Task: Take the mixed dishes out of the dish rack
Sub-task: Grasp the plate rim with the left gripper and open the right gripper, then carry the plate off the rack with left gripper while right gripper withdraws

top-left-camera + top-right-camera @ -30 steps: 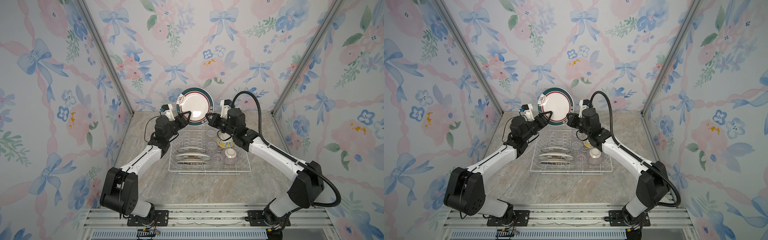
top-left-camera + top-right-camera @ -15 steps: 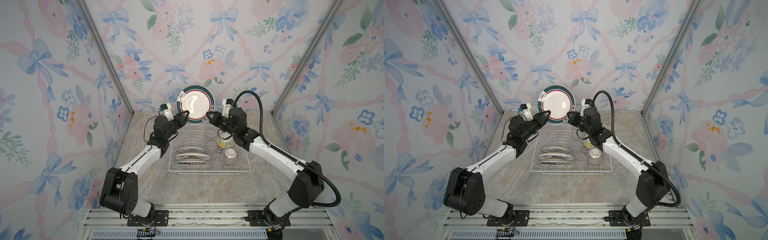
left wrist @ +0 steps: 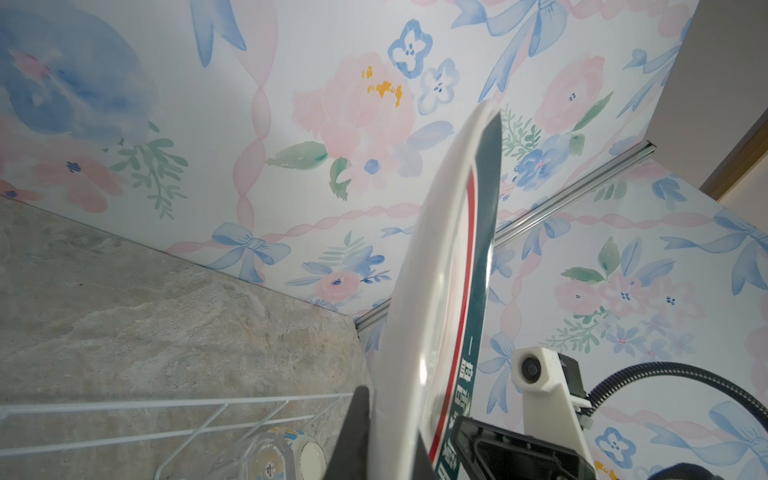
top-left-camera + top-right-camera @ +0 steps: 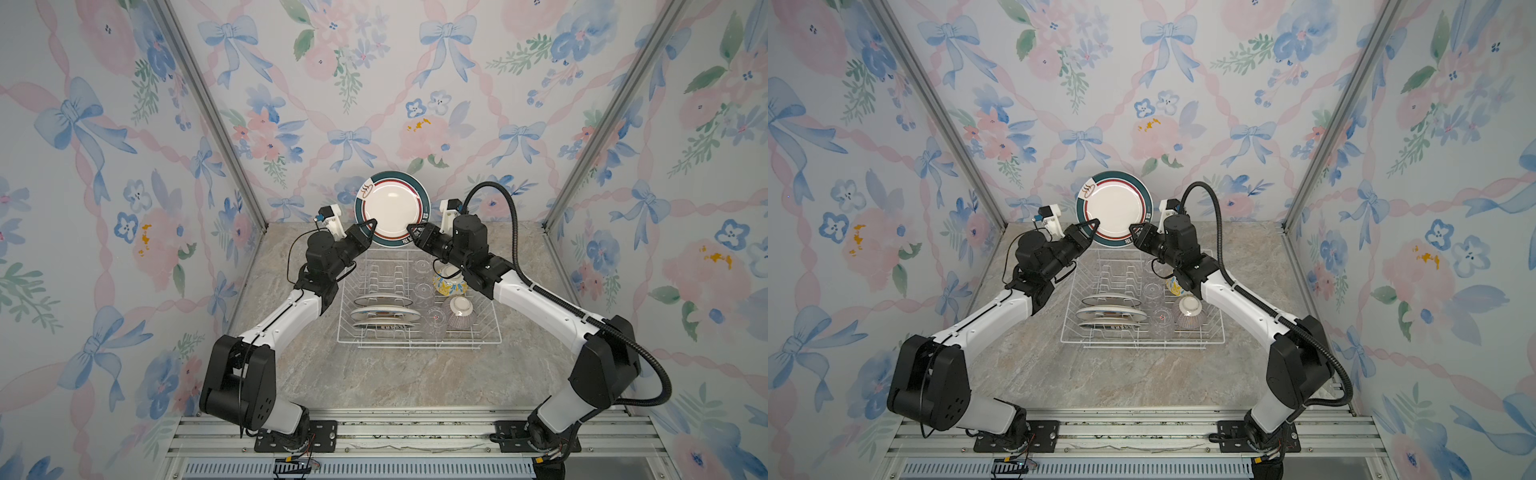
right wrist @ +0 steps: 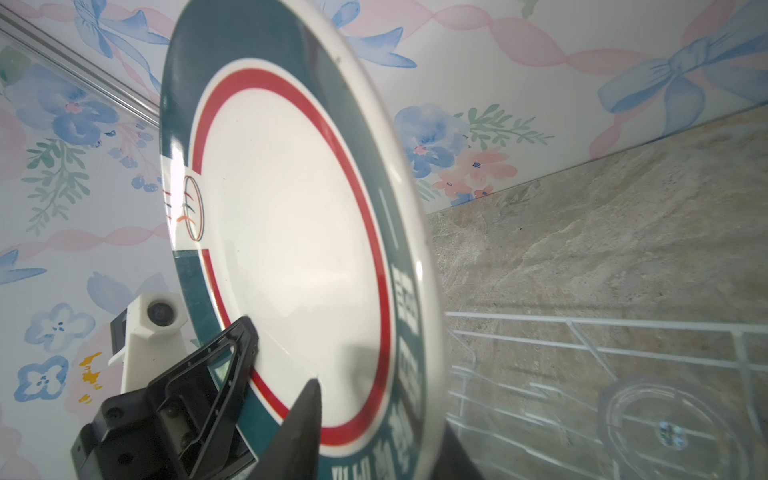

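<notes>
Barely started; left claw (image 4: 371,225) pinches the round white green-rimmed plate (image 4: 392,209) above the white wire dish rack (image 4: 419,338); right claw (image 4: 411,228) parted beside its rim; three plates, glasses, bowls still racked.

- The plate's (image 3: 419,324) lower part runs off the left wrist picture's edge.
- The lettering on its rim band is too small to read in both top views.
- The right arm hides part of the floral bowl (image 4: 1173,285).
- One glass (image 5: 665,432) is blurred and cut by the right wrist picture's edge.
- Whether the right gripper (image 4: 409,229) touches the plate cannot be told.
</notes>
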`<move>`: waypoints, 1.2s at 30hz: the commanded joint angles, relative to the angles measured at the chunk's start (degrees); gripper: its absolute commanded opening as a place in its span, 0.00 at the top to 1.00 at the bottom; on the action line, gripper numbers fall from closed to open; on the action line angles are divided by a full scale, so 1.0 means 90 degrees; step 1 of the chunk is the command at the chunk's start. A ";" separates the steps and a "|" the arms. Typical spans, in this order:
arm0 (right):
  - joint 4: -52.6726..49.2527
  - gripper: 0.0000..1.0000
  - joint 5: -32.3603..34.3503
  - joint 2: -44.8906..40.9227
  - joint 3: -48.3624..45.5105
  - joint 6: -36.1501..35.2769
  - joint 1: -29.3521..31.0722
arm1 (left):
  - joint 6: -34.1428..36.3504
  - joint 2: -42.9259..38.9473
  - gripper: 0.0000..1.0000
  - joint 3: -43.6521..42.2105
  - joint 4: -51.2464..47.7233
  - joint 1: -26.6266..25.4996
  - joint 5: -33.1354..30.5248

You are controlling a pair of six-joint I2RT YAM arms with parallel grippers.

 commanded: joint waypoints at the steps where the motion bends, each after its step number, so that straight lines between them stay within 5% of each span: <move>1: 0.0389 0.53 -0.0381 -0.0080 0.0180 -0.0322 0.0156 | 0.0435 0.0011 1.00 0.0052 -0.0170 0.0028 0.0043; 6: 0.0359 0.35 -0.0385 -0.0114 0.0156 -0.0365 0.0098 | 0.0426 -0.0115 1.00 -0.0071 -0.0171 0.0201 -0.0028; 15: -0.0153 0.18 0.0132 -0.0396 0.0058 -0.1130 0.0060 | 0.0387 -0.0673 1.00 -0.0592 -0.0179 0.0826 -0.0177; 27: -0.0878 0.09 0.1208 -0.0971 -0.0215 -0.2238 0.0008 | 0.0771 -0.1611 1.00 -0.1245 -0.0747 0.1503 -0.0760; 36: -0.1180 0.07 0.1528 -0.1327 -0.0492 -0.2599 -0.0010 | 0.0501 -0.2235 1.00 -0.2005 -0.1005 0.2863 -0.1208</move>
